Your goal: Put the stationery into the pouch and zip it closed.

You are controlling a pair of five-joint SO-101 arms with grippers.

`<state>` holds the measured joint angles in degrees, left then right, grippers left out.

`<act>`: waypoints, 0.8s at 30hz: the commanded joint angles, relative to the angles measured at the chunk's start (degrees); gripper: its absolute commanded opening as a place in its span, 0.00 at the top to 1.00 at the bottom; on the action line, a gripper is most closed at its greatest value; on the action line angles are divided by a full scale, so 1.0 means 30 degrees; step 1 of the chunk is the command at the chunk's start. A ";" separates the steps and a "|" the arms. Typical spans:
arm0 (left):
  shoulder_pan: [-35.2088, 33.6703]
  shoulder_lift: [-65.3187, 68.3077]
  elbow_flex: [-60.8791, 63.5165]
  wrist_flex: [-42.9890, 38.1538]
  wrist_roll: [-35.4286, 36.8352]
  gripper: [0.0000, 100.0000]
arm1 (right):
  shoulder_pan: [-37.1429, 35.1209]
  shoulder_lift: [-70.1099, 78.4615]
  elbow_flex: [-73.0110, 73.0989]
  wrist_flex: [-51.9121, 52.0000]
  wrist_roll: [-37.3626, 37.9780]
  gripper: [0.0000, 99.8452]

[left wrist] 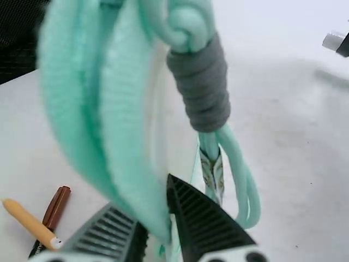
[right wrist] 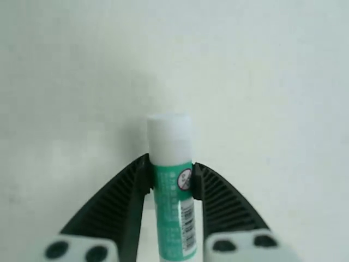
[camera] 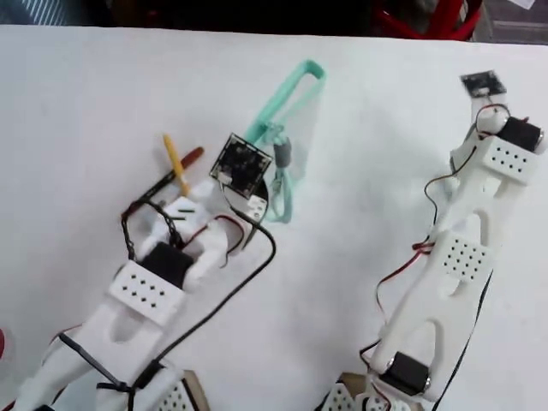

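The mint-green, clear-sided pouch (camera: pixel 295 107) with a grey-wrapped cord loop (left wrist: pixel 202 82) is at 12 o'clock from the table's centre. The left gripper (left wrist: pixel 155 213) pinches its edge. At 2 o'clock, the right gripper (right wrist: pixel 170 169) clamps a white-capped green glue stick (right wrist: pixel 170 147).

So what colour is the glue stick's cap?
White, on a green glue stick; clearest in the right wrist view.

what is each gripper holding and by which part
The left gripper pinches the green pouch by its fabric edge. The right gripper grips the glue stick around its labelled body.
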<state>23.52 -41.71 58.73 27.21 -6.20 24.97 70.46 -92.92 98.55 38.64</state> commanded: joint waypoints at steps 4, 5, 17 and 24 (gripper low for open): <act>-0.0073 0.0044 -0.0059 -0.0176 0.0117 0.98 | -0.0103 -0.5846 0.1524 0.0249 -0.2198 0.98; -0.0073 0.0015 -0.0059 -0.0176 0.0117 0.98 | -0.0132 -0.6872 0.2725 0.0249 -0.2608 0.98; -0.0044 0.0015 -0.0059 -0.0176 0.0117 0.98 | -0.6286 -2.2256 1.9077 -0.0044 -0.3341 0.98; -0.0044 0.0044 0.0029 -0.0176 0.0117 0.98 | -1.0945 -2.9436 2.3179 -0.3883 -0.6271 0.98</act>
<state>23.52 -41.71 58.73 27.21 -6.20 -4.48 -8.40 -26.90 92.92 23.52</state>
